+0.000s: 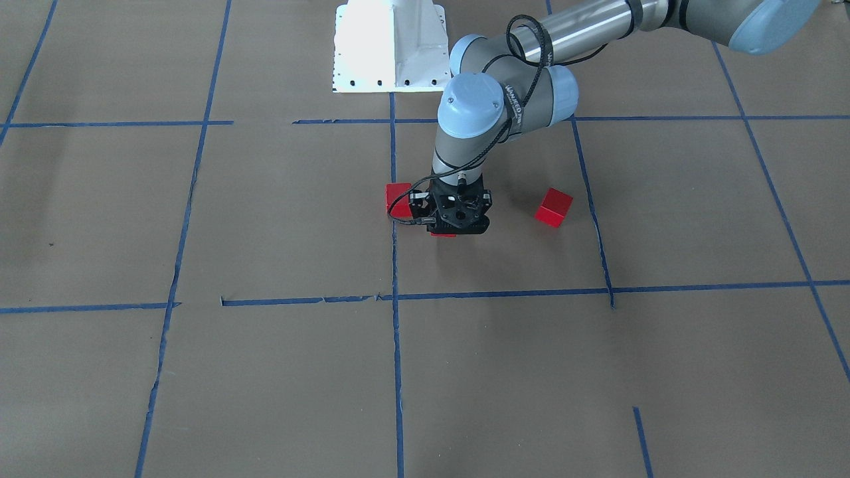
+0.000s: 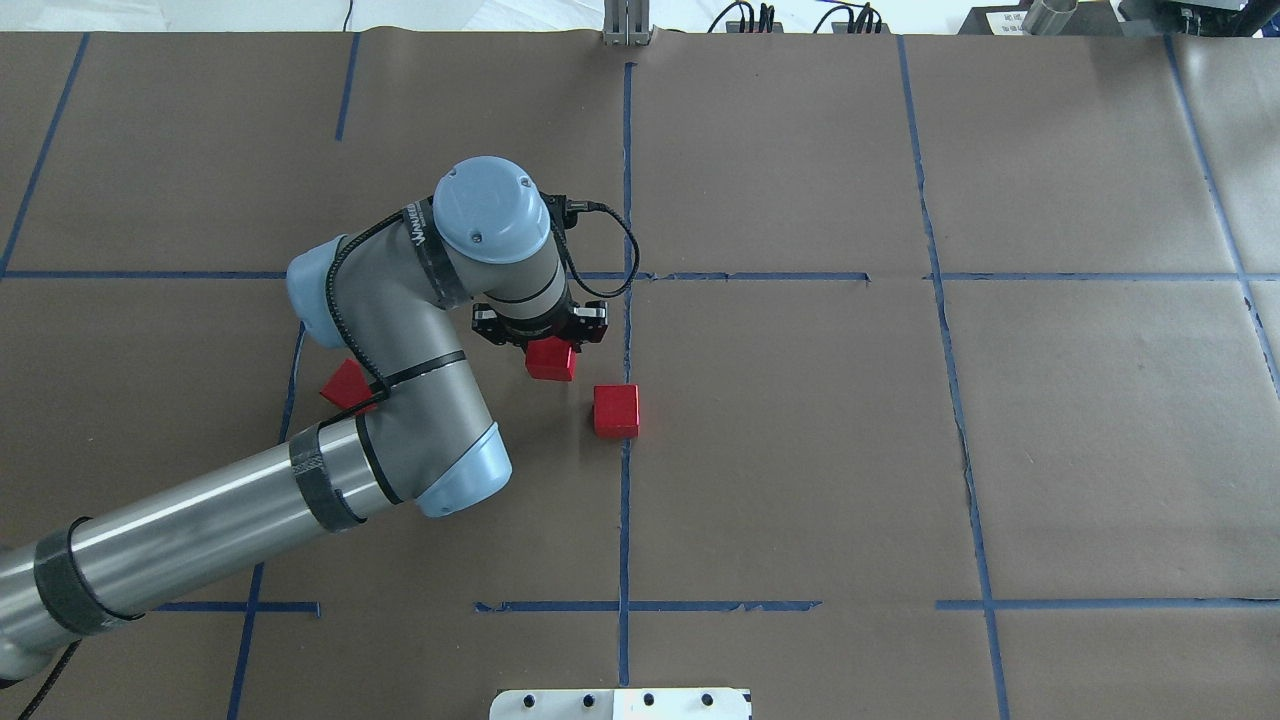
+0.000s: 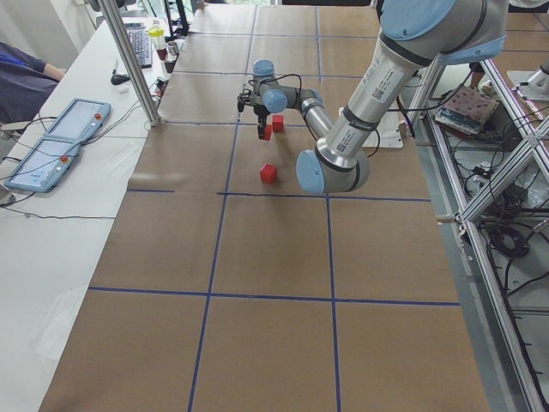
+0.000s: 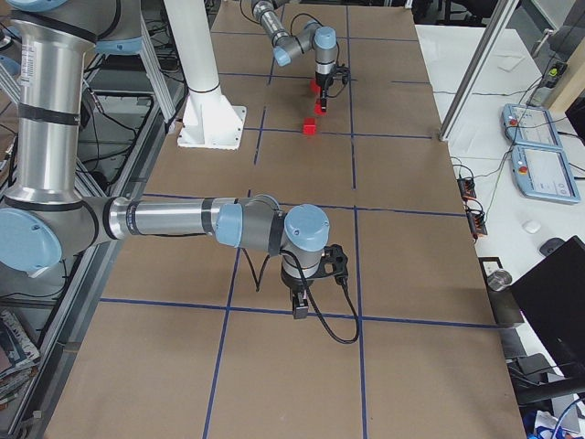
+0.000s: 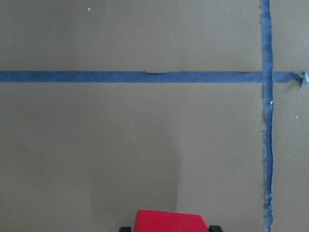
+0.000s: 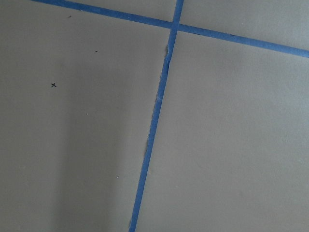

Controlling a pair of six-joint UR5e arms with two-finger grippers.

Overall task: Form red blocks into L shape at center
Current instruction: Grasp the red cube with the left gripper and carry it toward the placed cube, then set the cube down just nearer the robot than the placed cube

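Left of your left gripper, the third block hides half behind the arm; the front and left views show it whole. The gripper's clamped on a red block, inside the center. Just right and basewards, the resting block straddles the tape line. Right gripper: can't tell its state.

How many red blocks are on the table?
3. One red block sits in the left pincer. A second block lies on the middle blue tape line. A third block peeks out, partly hidden, from behind the left arm.
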